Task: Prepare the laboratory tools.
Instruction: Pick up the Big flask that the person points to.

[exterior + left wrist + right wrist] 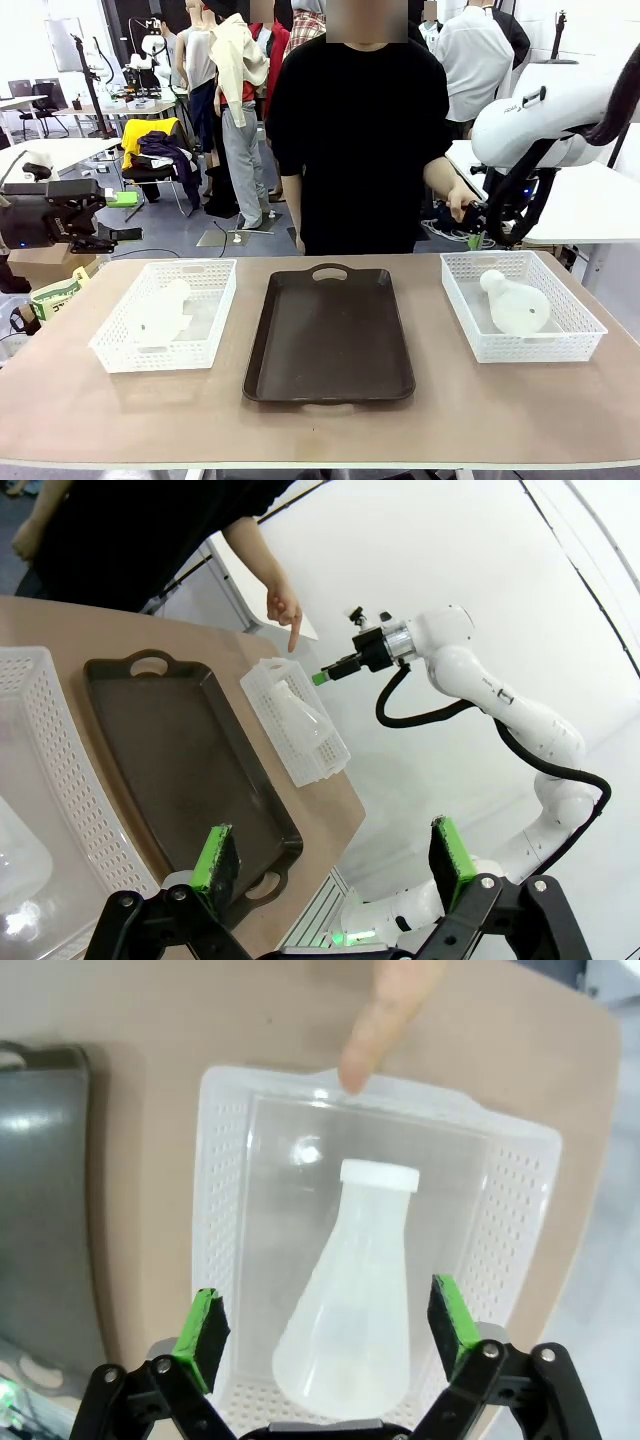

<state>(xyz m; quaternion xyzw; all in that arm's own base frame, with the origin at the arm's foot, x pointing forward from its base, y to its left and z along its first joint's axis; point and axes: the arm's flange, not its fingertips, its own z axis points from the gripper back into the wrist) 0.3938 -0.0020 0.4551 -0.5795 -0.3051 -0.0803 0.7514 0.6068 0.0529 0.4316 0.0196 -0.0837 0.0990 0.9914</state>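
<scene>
**Right end effector open above a flask lying in its basket**

Right end effector [327,1332]: green pads spread wide, holding nothing, hovering over the right flask [365,1250]. The flask lies on its side in the right basket [380,1085]. In the wrist view its thick-lipped neck is toward 12 o'clock and its wide base toward 6. A person's finger [385,1010] points at the basket rim at 12 o'clock.

Left end effector [332,855]: pads also apart, empty, held clear of the surface [320,430].

From the front, the right basket sits at 3 o'clock of the dark tray [330,340]. The left basket [150,360] sits at 9 o'clock w/ the left flask [160,315] lying in it.

Handling, as judged: frosted, prob. plastic, so light, stiff and not very fragile. The smooth cone is likely slippery, and pads closing on the taper may slide toward the neck. Best hold is approx. across the neck, just below the lip, which should stop slip.
</scene>
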